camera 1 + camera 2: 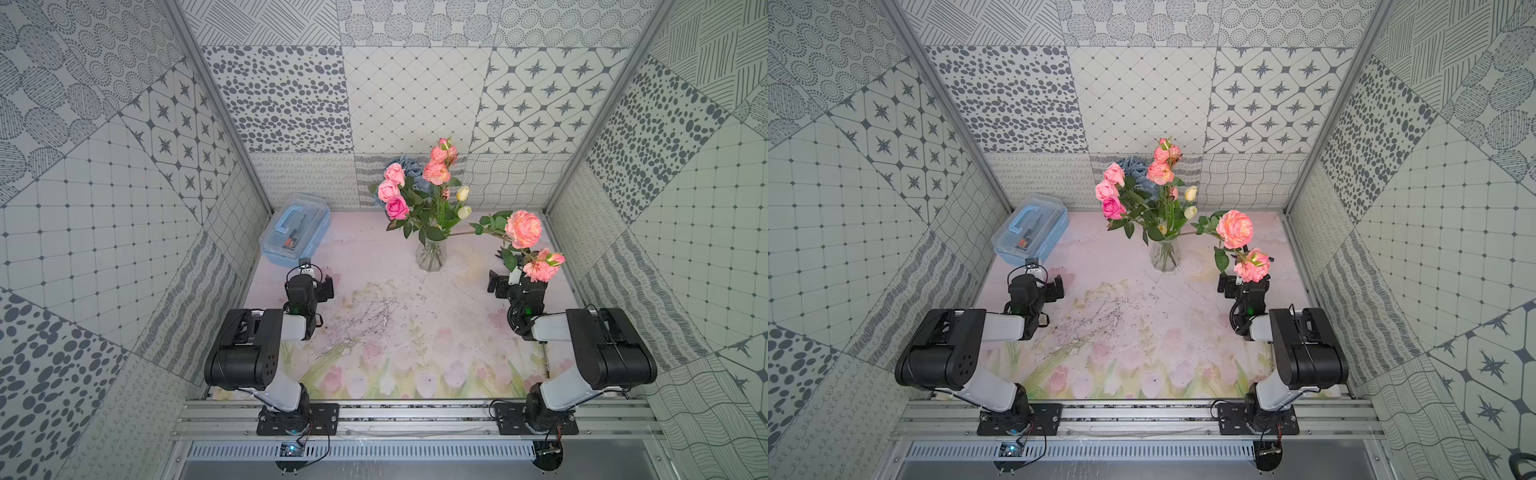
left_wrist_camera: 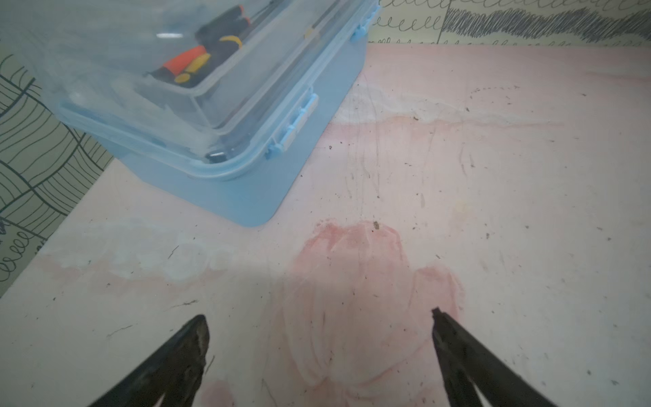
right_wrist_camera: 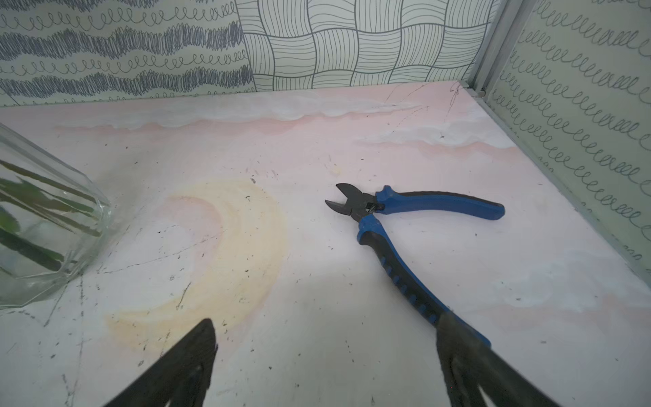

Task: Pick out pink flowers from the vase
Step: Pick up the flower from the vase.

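Not started: pink flowers (image 1: 397, 207) all appear stemmed in the vase (image 1: 431, 255), left gripper (image 2: 318, 313) and right gripper (image 3: 326, 319) both spread wide, empty.

The left arm (image 1: 249, 349) stands at the near edge of the surface (image 1: 415, 340) by its left corner, elbow folded, forearm reaching toward the far edge; the right arm (image 1: 602, 349) mirrors it by the right corner; the left gripper (image 2: 318, 313) hangs low over the surface, jaws spread wide with nothing between them; the right gripper (image 3: 326, 319) likewise gapes wide and empty.
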Robot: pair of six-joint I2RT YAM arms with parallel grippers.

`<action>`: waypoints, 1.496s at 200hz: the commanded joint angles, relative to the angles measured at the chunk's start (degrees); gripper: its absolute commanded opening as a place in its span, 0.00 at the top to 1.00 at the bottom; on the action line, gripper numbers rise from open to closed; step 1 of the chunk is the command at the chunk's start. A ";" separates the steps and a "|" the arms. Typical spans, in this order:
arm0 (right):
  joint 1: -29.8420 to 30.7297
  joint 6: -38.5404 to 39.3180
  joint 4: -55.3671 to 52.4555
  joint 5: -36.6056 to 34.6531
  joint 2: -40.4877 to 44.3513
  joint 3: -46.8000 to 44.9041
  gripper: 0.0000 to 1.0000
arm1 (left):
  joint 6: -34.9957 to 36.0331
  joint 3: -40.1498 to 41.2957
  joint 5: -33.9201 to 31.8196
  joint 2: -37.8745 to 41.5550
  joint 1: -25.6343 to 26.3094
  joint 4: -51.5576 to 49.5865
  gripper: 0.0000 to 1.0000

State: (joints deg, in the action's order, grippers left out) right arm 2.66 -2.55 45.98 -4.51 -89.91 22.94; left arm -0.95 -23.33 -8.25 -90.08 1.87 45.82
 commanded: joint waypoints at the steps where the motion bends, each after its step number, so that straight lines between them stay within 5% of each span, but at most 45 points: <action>1: 0.33 0.96 2.01 0.03 0.79 0.71 0.02 | 0.77 -0.49 -0.38 0.00 0.08 1.81 0.01; 206: 0.15 0.88 2.10 0.47 0.87 0.62 0.02 | 0.86 -0.42 -0.49 -0.03 0.15 1.94 0.01; 230: 0.07 -0.88 1.37 -3.58 1.77 0.73 0.02 | 1.10 -0.42 -1.03 0.08 0.51 2.13 0.01; 254: 0.14 -1.00 -5.12 -4.40 7.23 1.93 0.02 | 3.06 -1.82 -2.79 2.30 1.93 -1.07 0.01; 271: 0.16 -2.10 -8.81 -7.21 10.53 2.40 0.02 | 4.43 -8.57 -6.57 5.86 4.80 -16.10 0.01; 299: -0.23 -9.37 -21.36 -9.94 17.09 6.03 0.02 | 3.51 -12.77 -6.80 10.47 7.98 -25.18 0.01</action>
State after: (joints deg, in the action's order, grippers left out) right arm 2.66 -5.74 33.89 -11.42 -77.49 25.32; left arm 0.89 -30.65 -11.66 -84.55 6.61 36.23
